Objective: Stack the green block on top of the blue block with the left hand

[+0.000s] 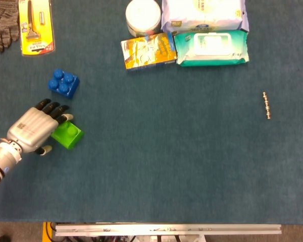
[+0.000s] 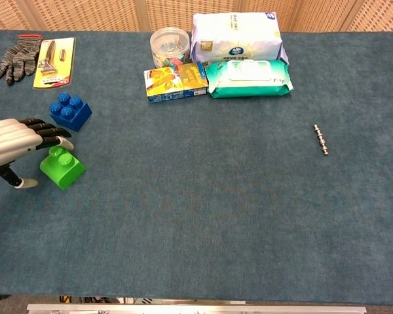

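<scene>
Your left hand (image 1: 33,128), fingers spread and holding nothing, sits at the green block's (image 1: 67,134) nine o'clock; close squarely across its sides before lifting.

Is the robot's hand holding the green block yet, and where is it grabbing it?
Not yet, as far as I can tell. The left hand hovers over the green block, which sits on the table. Fingers and thumb are spread around its left side, with no clear grip.
</scene>
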Motion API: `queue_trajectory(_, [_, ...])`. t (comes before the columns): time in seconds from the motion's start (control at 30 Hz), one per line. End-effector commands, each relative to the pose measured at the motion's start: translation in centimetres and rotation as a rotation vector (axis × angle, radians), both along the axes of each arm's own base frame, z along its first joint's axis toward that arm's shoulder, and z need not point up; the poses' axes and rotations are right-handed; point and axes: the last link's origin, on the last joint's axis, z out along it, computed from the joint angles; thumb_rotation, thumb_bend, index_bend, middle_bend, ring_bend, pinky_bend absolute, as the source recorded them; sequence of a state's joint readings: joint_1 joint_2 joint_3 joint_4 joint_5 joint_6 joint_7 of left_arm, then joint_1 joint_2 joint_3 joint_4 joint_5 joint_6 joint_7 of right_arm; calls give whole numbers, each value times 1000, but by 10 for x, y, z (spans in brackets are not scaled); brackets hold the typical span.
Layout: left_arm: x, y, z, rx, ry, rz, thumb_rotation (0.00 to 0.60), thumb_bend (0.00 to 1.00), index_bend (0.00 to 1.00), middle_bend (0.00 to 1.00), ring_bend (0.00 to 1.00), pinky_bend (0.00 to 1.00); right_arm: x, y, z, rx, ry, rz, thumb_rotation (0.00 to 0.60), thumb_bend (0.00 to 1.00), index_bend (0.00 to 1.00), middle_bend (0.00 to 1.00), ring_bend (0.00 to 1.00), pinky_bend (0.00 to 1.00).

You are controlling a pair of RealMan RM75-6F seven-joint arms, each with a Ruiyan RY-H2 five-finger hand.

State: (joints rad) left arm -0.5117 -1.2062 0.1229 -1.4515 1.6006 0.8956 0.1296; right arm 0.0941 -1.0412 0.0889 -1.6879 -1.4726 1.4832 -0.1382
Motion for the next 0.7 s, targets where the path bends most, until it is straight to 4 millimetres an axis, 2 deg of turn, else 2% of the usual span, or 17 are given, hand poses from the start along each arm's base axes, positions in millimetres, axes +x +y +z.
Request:
queue_trajectory(0.03, [-3,-4,2,1,3,14,600,205,197,114,102,87,0,0,0,1,0,1,600,185,449,449,406,470])
queue_trajectory(0.3, [-8,-11,3,20,-5,45,600,204,220,115,102,87,0,0,-2,6,-2,-2,600,186,449,449,406,470])
queue_trajectory(0.7, [-4,-9,-7,29,-50,48,600,205,255,132,103,87,-2,2,0,2,-1,-8,600,186,449,449,406,470])
